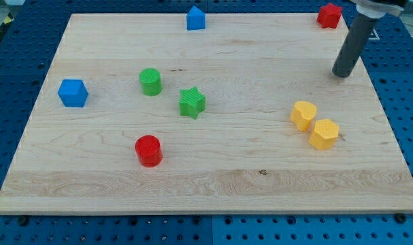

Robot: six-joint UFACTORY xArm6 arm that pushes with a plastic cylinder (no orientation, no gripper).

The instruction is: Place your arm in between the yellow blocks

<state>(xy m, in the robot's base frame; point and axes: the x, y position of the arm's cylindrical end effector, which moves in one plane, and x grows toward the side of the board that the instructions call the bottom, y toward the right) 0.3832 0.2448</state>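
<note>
While my tip (341, 74) rests on the wooden board (260, 184), blue pegboard (9, 102) surrounds it.

My tip (341, 74) rests on the wooden worktop (260, 177), above and right of the two yellow blocks. The yellow heart-like block (303, 115) touches the yellow hexagonal block (324, 133) beside it.

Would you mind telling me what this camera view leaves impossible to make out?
- Arm above the straight dark rod: cut off by the view's top edge; only my tip and the shaft show.
- Yellow rounded block and yellow hexagonal block: too close together to tell whether any gap separates them.
- Red block at the wooden board's top right corner: shape unclear.
</note>
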